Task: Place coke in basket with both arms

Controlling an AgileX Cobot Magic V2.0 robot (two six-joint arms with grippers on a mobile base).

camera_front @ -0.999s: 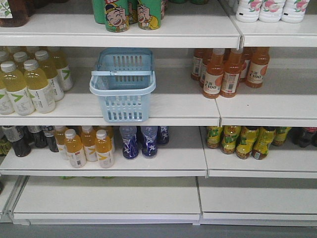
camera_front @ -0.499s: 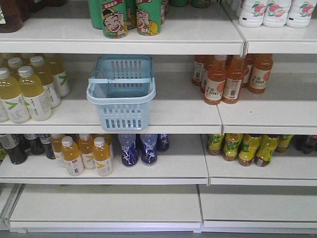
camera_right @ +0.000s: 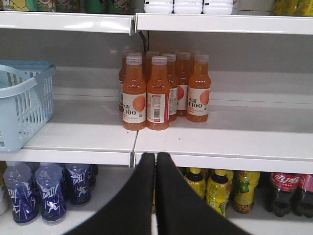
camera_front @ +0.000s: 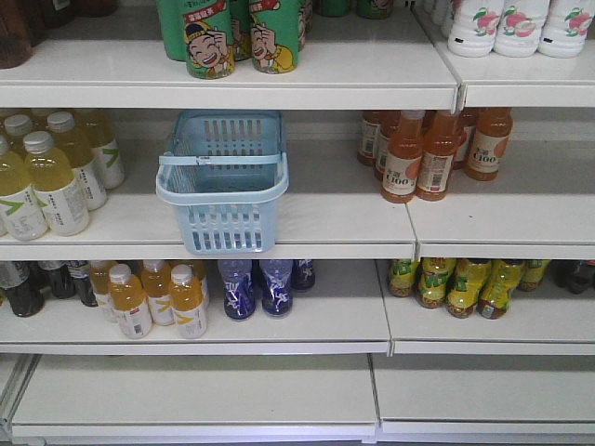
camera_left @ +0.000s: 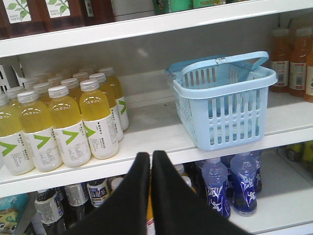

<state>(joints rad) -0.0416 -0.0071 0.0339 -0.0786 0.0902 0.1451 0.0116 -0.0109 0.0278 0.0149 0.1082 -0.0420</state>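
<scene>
Front camera faces shelves (camera_front: pixel 344 212) head-on, both wrist cameras nearer, all sharing basket (camera_front: pixel 228 228)

Same shelf as the basket (camera_right: pixel 23 105), to its right: orange bottles (camera_right: pixel 146 95), white labels reading "C100"; one shows only "100". Shelf below, far right of basket: coke (camera_right: pixel 282 182), white Coca-Cola script on red label. Left of basket: yellow bottles (camera_left: pixel 98 125), green chevron mark, small print unreadable. Above basket: green cans (camera_front: pixel 206 39), banner text illegible.
</scene>
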